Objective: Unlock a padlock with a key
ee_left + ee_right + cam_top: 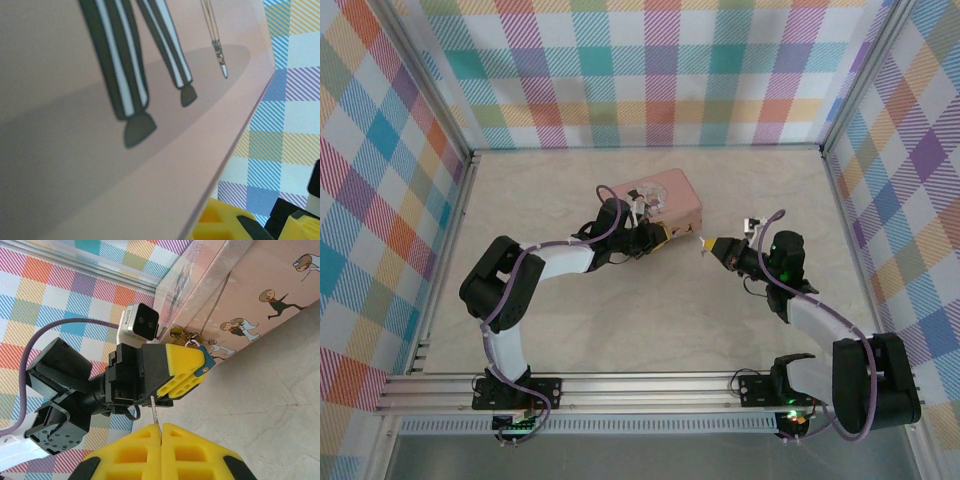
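The pink tin (665, 198) lies mid-table, and its cartoon-printed side (100, 150) sits very close in the left wrist view. My left gripper (658, 236) is at the tin's front edge, and its yellow fingers (177, 375) are shut on the small padlock (203, 361). The padlock is a teal-looking body with a silvery shackle (192, 343) that reaches to the tin's clasp. My right gripper (161, 432) is shut on the key (154, 412), a thin silvery blade. The blade points at the left gripper, and its tip is to the right of the padlock, not touching it.
Plaid walls (650, 70) and aluminium rails (620, 390) enclose the pale table (740, 200). The left arm's wrist camera (141, 321) and purple cable (65, 330) hang beside the tin. Open tabletop lies to the right of the tin (270, 405).
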`<action>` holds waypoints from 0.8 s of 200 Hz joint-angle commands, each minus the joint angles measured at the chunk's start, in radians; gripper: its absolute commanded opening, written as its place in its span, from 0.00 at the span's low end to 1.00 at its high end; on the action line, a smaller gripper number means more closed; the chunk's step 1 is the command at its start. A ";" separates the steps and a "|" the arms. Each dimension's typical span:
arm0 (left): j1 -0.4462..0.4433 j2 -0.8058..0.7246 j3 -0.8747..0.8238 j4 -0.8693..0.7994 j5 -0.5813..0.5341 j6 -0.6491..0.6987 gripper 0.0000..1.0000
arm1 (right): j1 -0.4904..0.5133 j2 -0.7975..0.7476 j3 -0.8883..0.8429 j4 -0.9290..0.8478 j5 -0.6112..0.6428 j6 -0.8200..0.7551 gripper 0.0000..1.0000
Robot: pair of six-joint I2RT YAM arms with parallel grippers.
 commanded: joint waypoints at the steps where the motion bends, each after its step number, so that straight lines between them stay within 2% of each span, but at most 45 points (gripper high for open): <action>1: 0.000 -0.052 0.004 0.072 0.055 -0.036 0.15 | 0.006 0.001 0.018 0.048 0.002 0.010 0.00; 66: 0.002 -0.056 -0.007 0.091 0.060 -0.044 0.15 | -0.004 0.021 0.113 -0.128 0.045 -0.044 0.00; 160: 0.003 -0.068 -0.012 0.115 0.067 -0.057 0.15 | -0.010 0.198 0.092 0.023 -0.016 0.048 0.00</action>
